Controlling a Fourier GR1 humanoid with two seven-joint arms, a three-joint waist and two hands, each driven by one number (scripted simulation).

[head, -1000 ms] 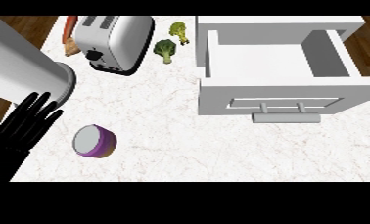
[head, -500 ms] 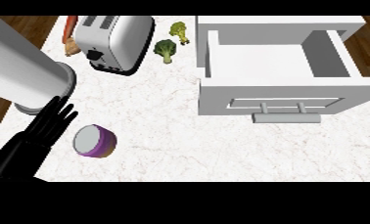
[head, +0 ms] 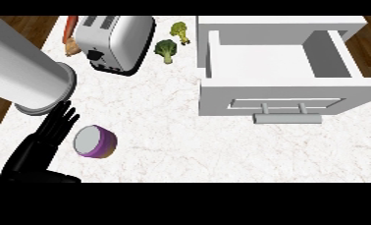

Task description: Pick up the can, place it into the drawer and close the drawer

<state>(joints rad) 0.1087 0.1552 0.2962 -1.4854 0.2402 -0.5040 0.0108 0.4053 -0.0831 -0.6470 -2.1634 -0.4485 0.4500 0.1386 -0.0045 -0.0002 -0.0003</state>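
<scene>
A grey cylinder stands at the left edge of the white marbled counter [head: 181, 153]. Below it, in the lower left corner, lies the robot's left robot hand [head: 39, 150], black against the pale top. Its fingers [head: 61, 121] are straight and held close together, pointing up and to the right, and they hold nothing. The fingertips end just beside the cylinder's rim.

Immediately to the right of the hand is the purple can [head: 95, 141], on the counter with its pale round end turned toward the viewer. The fingers run along the can's left side, and whether they touch it cannot be told. The can is well apart from the drawer.

Further up, near the counter's back edge, a silver toaster [head: 116, 41] stands at a slant with its slots facing up. A carrot [head: 70, 26] lies along its left side. To the right of the toaster is a dark green piece of broccoli [head: 167, 50], with a smaller, yellower floret [head: 179, 30] just above it.

The right half of the view holds the white drawer [head: 217, 98], pulled open with nothing in it. Its bar handle [head: 286, 118] sits on the front panel, facing the lower edge. The right robot hand does not show.
</scene>
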